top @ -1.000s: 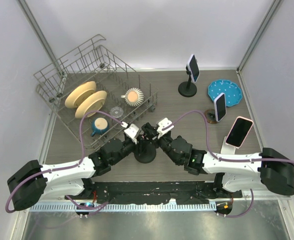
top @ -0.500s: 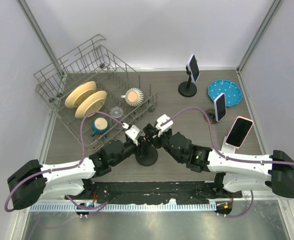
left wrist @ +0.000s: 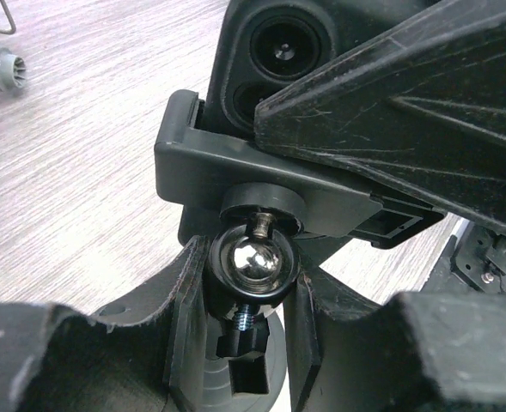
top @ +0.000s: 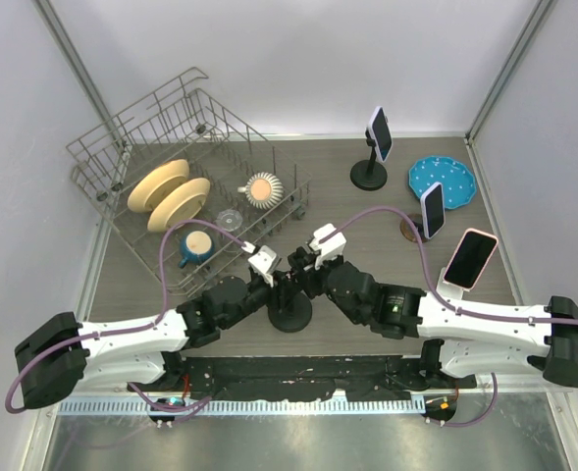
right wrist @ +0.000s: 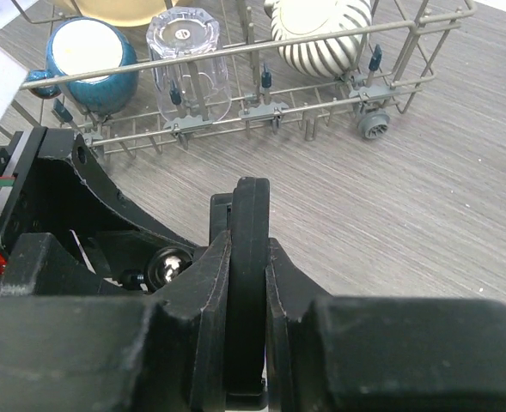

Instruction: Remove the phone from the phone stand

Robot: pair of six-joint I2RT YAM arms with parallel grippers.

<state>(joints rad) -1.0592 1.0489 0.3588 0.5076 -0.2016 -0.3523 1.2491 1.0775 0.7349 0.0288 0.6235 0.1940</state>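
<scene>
A black phone (left wrist: pixel 274 56) sits in the clamp (left wrist: pixel 261 184) of a black phone stand (top: pixel 290 316) at the table's near middle. My left gripper (left wrist: pixel 246 287) is shut on the stand's neck just under its shiny ball joint (left wrist: pixel 254 263); from above it (top: pixel 273 285) is on the stand's left. My right gripper (right wrist: pixel 248 253) is shut on the phone (right wrist: pixel 249 232), one finger on each face, and comes in from the right (top: pixel 305 270). The phone stands on edge and still rests in the clamp.
A wire dish rack (top: pixel 185 182) with plates, a blue mug (right wrist: pixel 85 51), a glass (right wrist: pixel 186 60) and a striped bowl stands at the back left. Three other phones on stands (top: pixel 379 132) (top: pixel 432 209) (top: pixel 469 258) and a blue plate (top: pixel 443 180) are at the right.
Both grippers have kept their grip. The right arm has stretched out further, and the stand with the phone has shifted slightly towards the near edge.
</scene>
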